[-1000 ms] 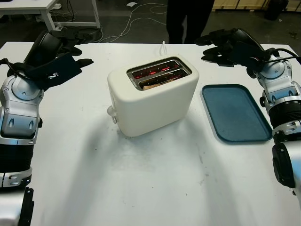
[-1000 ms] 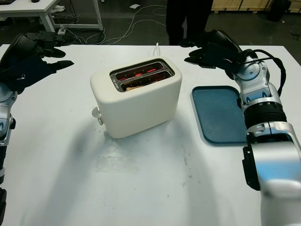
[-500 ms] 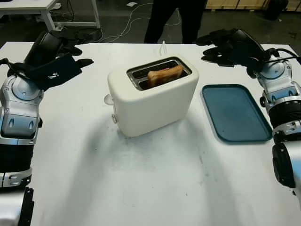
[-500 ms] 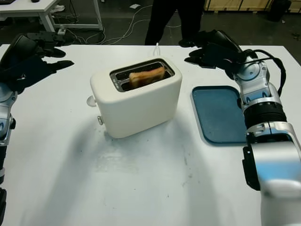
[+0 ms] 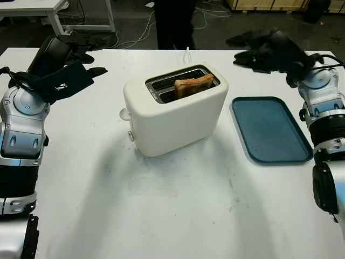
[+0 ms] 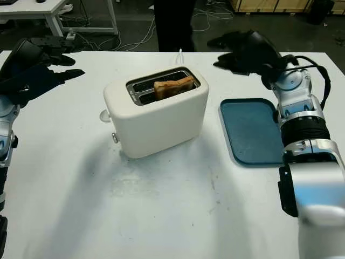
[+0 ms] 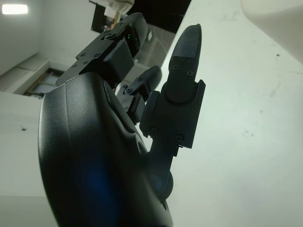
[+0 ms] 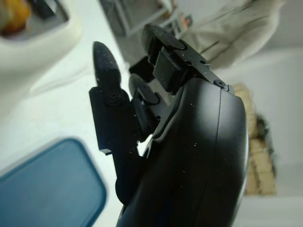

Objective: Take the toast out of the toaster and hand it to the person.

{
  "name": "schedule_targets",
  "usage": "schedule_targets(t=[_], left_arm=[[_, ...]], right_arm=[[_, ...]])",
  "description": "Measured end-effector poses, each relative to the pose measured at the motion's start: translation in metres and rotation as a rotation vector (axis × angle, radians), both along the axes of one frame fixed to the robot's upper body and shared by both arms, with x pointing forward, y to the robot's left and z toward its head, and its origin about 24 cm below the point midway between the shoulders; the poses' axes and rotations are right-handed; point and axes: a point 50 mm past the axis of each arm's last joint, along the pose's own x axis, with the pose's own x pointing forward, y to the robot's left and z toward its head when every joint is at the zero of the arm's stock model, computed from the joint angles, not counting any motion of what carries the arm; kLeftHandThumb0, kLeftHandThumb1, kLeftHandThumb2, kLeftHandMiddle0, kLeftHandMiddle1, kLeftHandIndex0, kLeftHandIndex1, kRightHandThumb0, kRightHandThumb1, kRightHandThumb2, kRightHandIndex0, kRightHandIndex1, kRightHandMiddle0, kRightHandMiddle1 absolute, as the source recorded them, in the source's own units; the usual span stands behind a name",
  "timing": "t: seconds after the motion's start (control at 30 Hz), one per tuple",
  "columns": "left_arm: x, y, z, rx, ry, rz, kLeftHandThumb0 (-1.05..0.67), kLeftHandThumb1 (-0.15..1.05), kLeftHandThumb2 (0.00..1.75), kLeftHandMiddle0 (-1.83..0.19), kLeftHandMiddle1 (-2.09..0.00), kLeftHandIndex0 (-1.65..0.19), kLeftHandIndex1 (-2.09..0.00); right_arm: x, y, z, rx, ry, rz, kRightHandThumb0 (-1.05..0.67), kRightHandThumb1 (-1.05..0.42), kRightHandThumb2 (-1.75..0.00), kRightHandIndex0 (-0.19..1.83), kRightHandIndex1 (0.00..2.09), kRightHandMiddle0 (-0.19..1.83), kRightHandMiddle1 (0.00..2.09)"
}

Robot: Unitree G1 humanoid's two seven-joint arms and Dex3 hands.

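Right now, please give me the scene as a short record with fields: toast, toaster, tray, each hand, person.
toast: one slice upright in the toaster's nearer slot, top sticking out
toaster: white, mid-table
tray: blue, beside the toaster, nothing on it
left hand: open, above the table's far corner
right hand: open, beyond the tray
person: standing behind the table

one toaster [image 5: 175, 110] stands on the desk [image 5: 161, 205], with two slots in its top and one toast [image 5: 193, 85] sticking up from the nearer slot. one blue tray [image 5: 270, 128] lies beside it, and one white cable [image 5: 187, 54] runs off behind. two robot hands are up, the left hand [image 5: 67, 70] and the right hand [image 5: 264, 48], and one person [image 5: 173, 24] stands past the far edge.
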Motion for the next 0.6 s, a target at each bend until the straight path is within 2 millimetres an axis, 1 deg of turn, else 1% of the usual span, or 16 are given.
schedule_targets(t=[0.13, 0.17, 0.23, 0.3, 0.43, 0.53, 0.6], left_arm=[[0.0, 0.0, 0.0, 0.0, 0.0, 0.0, -0.44, 0.92, 0.06, -0.58, -0.49, -0.72, 0.0], [0.0, 0.0, 0.0, 0.0, 0.0, 0.0, -0.44, 0.92, 0.06, -0.58, -0.49, -0.72, 0.0], [0.0, 0.0, 0.0, 0.0, 0.0, 0.0, -0.44, 0.92, 0.06, -0.58, -0.49, -0.72, 0.0], [0.0, 0.0, 0.0, 0.0, 0.001, 0.001, -0.45, 0.92, 0.06, -0.58, -0.49, -0.72, 0.0], [0.0, 0.0, 0.0, 0.0, 0.001, 0.001, -0.46, 0.92, 0.07, -0.58, -0.49, -0.72, 0.0], [0.0, 0.0, 0.0, 0.0, 0.001, 0.001, -0.44, 0.92, 0.06, -0.57, -0.48, -0.72, 0.0], [0.0, 0.0, 0.0, 0.0, 0.001, 0.002, -0.44, 0.92, 0.06, -0.57, -0.48, -0.72, 0.0]], right_arm=[[-0.01, 0.022, 0.041, -0.056, -0.112, 0.115, -0.49, -0.69, 0.0, 0.86, 0.05, 0.78, 0.04], [-0.012, 0.027, 0.048, -0.075, -0.134, 0.14, -0.49, -0.67, 0.0, 0.88, 0.07, 0.79, 0.05], [-0.016, 0.036, 0.055, -0.12, -0.157, 0.177, -0.5, -0.65, 0.0, 0.9, 0.08, 0.81, 0.06], [-0.018, 0.043, 0.056, -0.167, -0.153, 0.199, -0.6, -0.65, 0.0, 0.93, 0.09, 0.84, 0.06], [-0.02, 0.057, 0.056, -0.242, -0.147, 0.227, -0.71, -0.65, 0.0, 0.95, 0.12, 0.87, 0.07], [-0.02, 0.07, 0.05, -0.319, -0.135, 0.248, -0.75, -0.66, -0.01, 0.94, 0.12, 0.86, 0.06], [-0.02, 0.076, 0.047, -0.364, -0.126, 0.258, -0.73, -0.64, 0.0, 0.95, 0.14, 0.86, 0.06]])
